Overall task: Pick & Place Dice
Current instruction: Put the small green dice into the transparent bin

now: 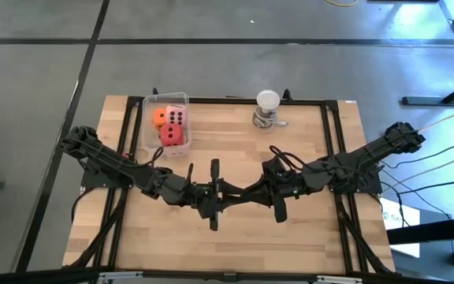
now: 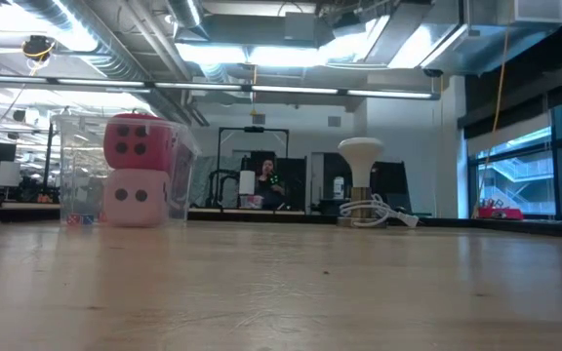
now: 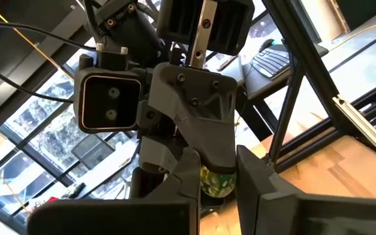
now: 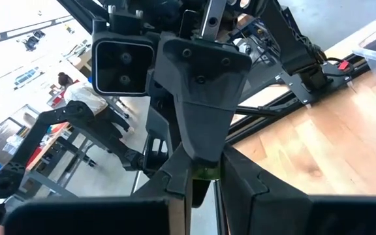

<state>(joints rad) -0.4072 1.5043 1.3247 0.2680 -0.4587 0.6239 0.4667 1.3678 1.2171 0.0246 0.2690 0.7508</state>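
A clear plastic box (image 1: 150,106) stands at the table's far left. In it lie an orange die (image 1: 158,117), a pale pink die (image 1: 175,118) and a red die (image 1: 172,136). In the low view the red die (image 2: 138,143) rests on a pale pink die (image 2: 135,198) inside the box (image 2: 66,166). My left gripper (image 1: 231,192) and right gripper (image 1: 257,189) point at each other over the table's middle, tips close together, both shut, away from the dice. A small yellow-green patch (image 3: 211,181) shows between the right gripper's fingers; I cannot tell what it is.
A white round-topped object on a metal base (image 1: 267,106) with a pale cable stands at the far middle edge; it also shows in the low view (image 2: 361,156). A black frame (image 1: 333,126) runs around the table. A person (image 4: 77,94) sits beyond the table.
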